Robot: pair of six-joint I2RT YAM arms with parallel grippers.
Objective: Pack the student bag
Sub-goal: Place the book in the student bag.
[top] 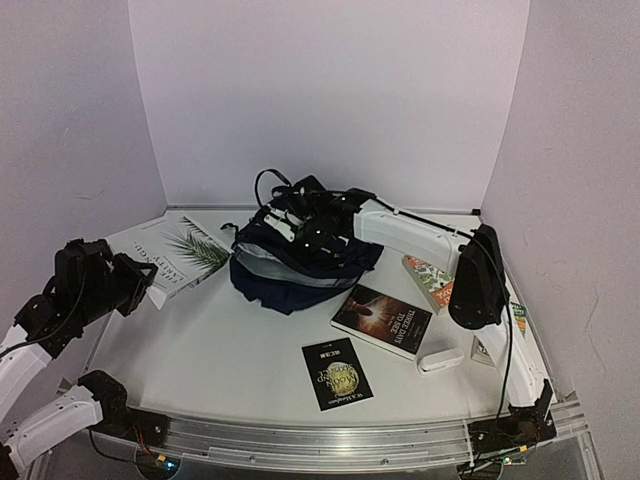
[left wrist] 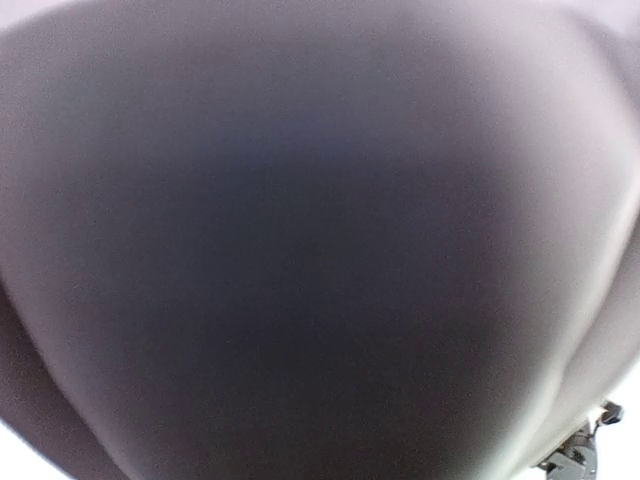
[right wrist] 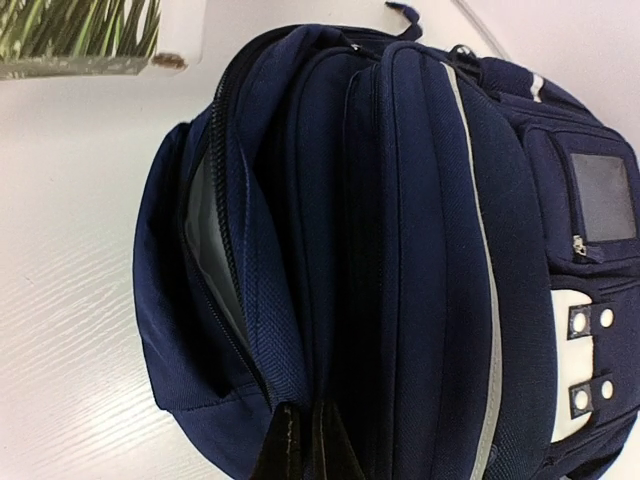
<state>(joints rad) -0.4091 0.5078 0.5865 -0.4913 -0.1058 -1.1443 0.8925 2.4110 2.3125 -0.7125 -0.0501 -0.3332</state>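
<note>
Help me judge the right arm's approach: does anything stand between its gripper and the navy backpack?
Nothing visible does. The right gripper is at the student bag, shut against its fabric by the open zipper; whether it pinches cloth is unclear. The dark book lies beside the bag, not between.

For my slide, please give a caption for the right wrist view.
Right hand closed against the unzipped navy student bag on the white table.
</note>
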